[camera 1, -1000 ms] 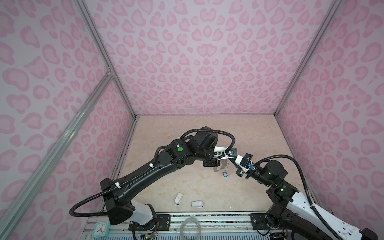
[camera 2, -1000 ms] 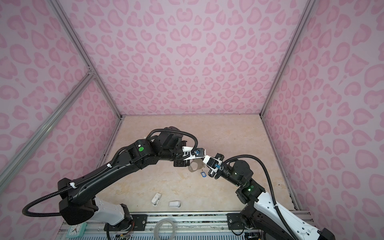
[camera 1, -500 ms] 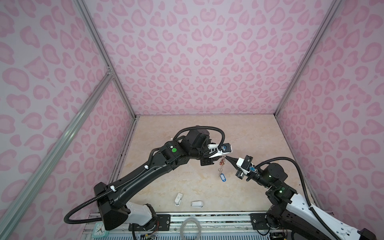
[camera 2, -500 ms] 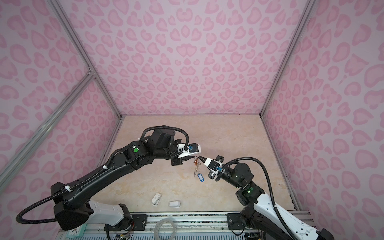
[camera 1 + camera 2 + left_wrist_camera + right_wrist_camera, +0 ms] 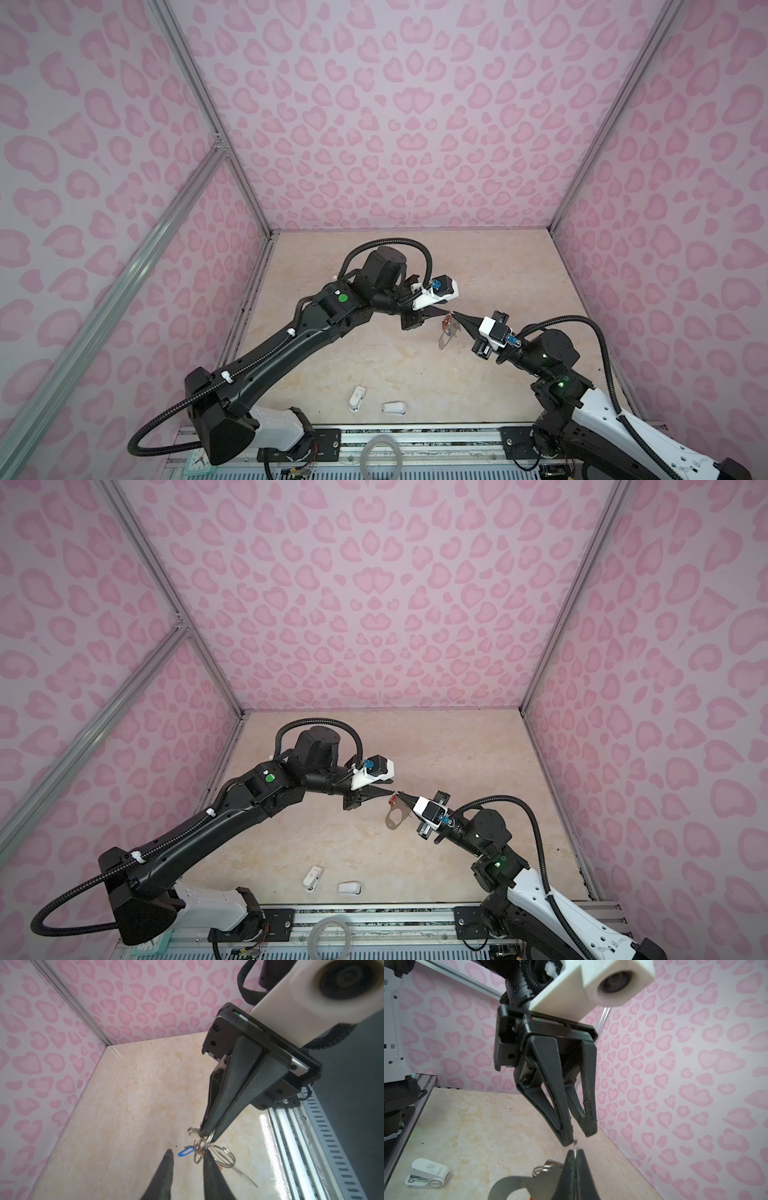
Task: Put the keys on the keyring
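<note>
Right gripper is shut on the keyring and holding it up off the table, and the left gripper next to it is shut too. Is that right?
Not quite. The left gripper is not shut: the right wrist view shows its jaws standing apart, close beside the ring. The rest holds: the right gripper is shut on the keyring, held up off the table.

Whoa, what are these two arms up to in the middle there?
The right claw is shut on a wire ring of the keyring, holding its flat grey plate up off the table. The left claw meets it tip to tip, slightly open, right at the rings. A blue tag and a red-orange tag hang among those rings; whether both keys are properly threaded on is too tangled to tell. Two white plastic pieces lie near the front edge.
</note>
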Motion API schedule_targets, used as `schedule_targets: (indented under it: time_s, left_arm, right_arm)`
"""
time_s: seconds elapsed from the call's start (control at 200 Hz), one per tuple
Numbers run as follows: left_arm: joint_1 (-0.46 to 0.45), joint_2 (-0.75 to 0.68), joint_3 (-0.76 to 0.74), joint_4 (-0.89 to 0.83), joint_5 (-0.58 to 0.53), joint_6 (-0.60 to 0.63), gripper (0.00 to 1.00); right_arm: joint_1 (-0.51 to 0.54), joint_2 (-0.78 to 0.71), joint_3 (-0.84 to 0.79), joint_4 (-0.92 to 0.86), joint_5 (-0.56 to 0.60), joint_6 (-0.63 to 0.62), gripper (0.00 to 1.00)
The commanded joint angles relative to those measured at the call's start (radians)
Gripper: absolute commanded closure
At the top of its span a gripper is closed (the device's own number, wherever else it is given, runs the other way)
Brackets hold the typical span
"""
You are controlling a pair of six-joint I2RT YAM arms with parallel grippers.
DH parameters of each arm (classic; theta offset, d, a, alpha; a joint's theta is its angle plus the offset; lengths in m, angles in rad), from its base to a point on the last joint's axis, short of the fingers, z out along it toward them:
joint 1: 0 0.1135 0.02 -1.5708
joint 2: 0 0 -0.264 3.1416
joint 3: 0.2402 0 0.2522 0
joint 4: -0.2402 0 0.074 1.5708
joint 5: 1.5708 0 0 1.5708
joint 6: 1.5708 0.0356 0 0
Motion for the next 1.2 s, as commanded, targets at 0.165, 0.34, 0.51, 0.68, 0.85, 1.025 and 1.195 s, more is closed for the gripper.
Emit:
schedule_targets:
  time_s: [0.165, 0.34, 0.51, 0.68, 0.85, 1.025, 1.195]
  left_arm:
    - [0.001, 0.027, 0.008, 0.001, 0.083, 0.027, 0.77]
    - [0.002, 0.029, 0.013, 0.001, 0.089, 0.043, 0.94]
    - [-0.001, 0.018, 0.028, -0.008, 0.047, 0.057, 0.97]
    - [-0.028, 0.021, 0.07, -0.075, -0.104, 0.103, 0.97]
    - [-0.086, 0.06, 0.139, -0.16, -0.267, 0.164, 0.97]
    - [-0.121, 0.083, 0.174, -0.193, -0.349, 0.201, 0.97]
    - [-0.138, 0.09, 0.192, -0.211, -0.375, 0.22, 0.97]
  right_arm:
    - [-0.002, -0.006, 0.016, 0.01, -0.022, -0.002, 1.0]
    - [-0.003, -0.002, 0.019, -0.009, -0.032, 0.002, 1.0]
    - [-0.011, -0.034, 0.03, -0.096, 0.019, -0.018, 0.89]
    - [-0.024, -0.077, 0.069, -0.247, 0.07, -0.073, 0.74]
    - [-0.036, -0.066, 0.099, -0.296, 0.053, -0.077, 0.71]
    - [-0.036, -0.038, 0.111, -0.284, 0.036, -0.071, 0.72]
    - [-0.036, -0.022, 0.113, -0.269, 0.032, -0.066, 0.75]
